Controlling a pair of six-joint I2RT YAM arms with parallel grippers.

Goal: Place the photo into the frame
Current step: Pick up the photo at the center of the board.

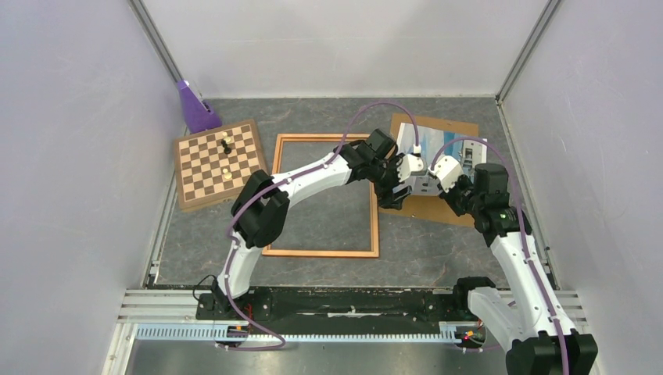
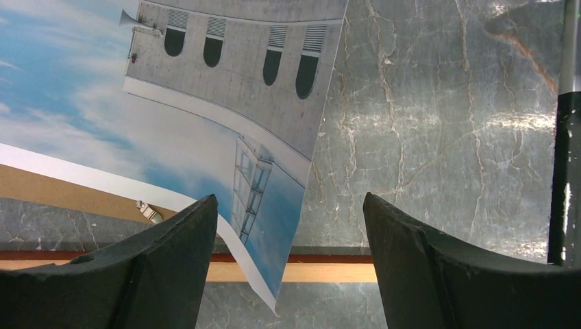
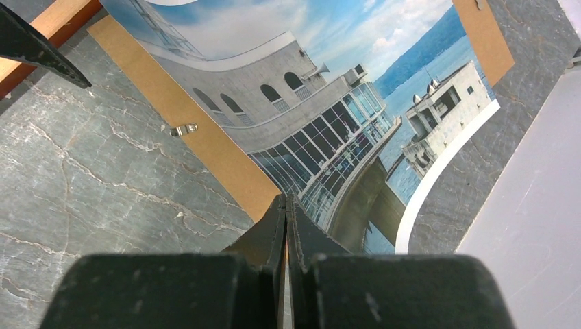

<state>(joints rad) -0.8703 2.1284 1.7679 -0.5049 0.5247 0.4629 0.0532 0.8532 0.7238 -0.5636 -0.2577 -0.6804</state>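
- The grey marbled table point(image 1: 422, 250) carries everything.
- The frame point(image 1: 320, 252), with thin orange-brown wooden rails, lies flat on the table.
- A brown hardboard panel point(image 1: 449, 125) lies just right of the frame.
- The photo point(image 3: 322, 137) shows a pale curved building with arched windows under blue cloudy sky, with a white border. It bows up over the panel, and one corner reaches the frame's right rail.
- The right jaws are pinched closed on the photo's edge. The left jaws stand wide apart, gripping nothing, beside that corner.

The left gripper's point(image 2: 289, 205) dark fingers are spread wide. The photo's point(image 2: 205, 103) corner reaches between them, crossing the frame's point(image 2: 329, 271) orange rail. Under its white border a brown backing panel point(image 2: 62, 195) and small metal clip point(image 2: 149, 211) show, on the grey marbled table point(image 2: 445, 123)
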